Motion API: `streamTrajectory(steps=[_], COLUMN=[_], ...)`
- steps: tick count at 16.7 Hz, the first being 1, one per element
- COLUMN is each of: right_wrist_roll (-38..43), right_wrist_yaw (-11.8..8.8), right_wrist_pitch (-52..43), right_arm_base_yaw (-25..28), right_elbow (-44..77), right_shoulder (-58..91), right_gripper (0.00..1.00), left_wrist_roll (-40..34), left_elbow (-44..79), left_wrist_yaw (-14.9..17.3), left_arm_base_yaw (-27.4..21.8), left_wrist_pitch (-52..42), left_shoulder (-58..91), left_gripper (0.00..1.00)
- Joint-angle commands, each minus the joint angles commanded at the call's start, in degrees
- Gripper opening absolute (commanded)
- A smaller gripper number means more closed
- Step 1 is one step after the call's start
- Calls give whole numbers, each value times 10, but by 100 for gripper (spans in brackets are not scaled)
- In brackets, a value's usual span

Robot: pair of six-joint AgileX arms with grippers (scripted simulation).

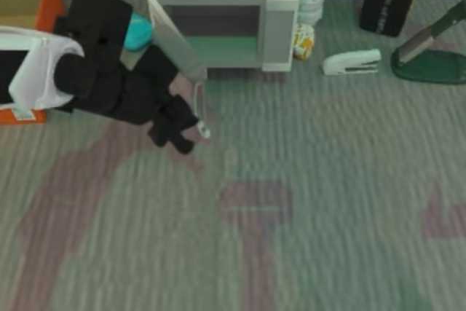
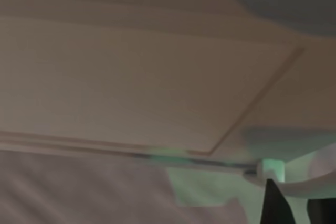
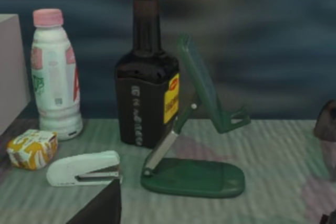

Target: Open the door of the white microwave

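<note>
The left gripper (image 1: 191, 130) sits at the free edge of the door (image 1: 177, 41), low over the bench (image 1: 306, 209); whether its fingers are spread or pinched on that edge I cannot tell from here. The door stands swung well out from the white microwave (image 1: 226, 12), which lies just beyond the gripper toward the back of the bench, its cavity showing open. In the left wrist view the door's panel (image 2: 131, 82) fills nearly everything, so the gripper is right up against it.

To my eye the opening is mostly done; what is left looks like a short further pull along the hinge's arc, then letting go without knocking the door back.

The left arm reaches in low from the left, forearm slanting across toward the door. A teal object (image 1: 137, 32) lies behind the arm. Off to the gripper's far side are a white stapler (image 1: 352, 62), a dark sauce bottle (image 3: 146, 93) and a green stand (image 3: 197, 145). The right arm stays parked, unseen from above.
</note>
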Motion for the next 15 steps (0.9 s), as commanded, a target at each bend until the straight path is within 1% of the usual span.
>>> streamTrajectory(steps=[4, 15], right_wrist_roll=[0, 0], right_wrist_yaw=[0, 0], right_wrist_pitch=[0, 0], right_arm_base_yaw=[0, 0], right_elbow=[0, 0], right_shoulder=[0, 0], right_gripper=[100, 100], left_wrist_roll=[26, 27], left_elbow=[2, 2], left_wrist_yaw=[14, 14], left_arm_base_yaw=[12, 12], left_wrist_pitch=[-12, -12], left_shoulder=[-1, 0], left_gripper=[0, 0])
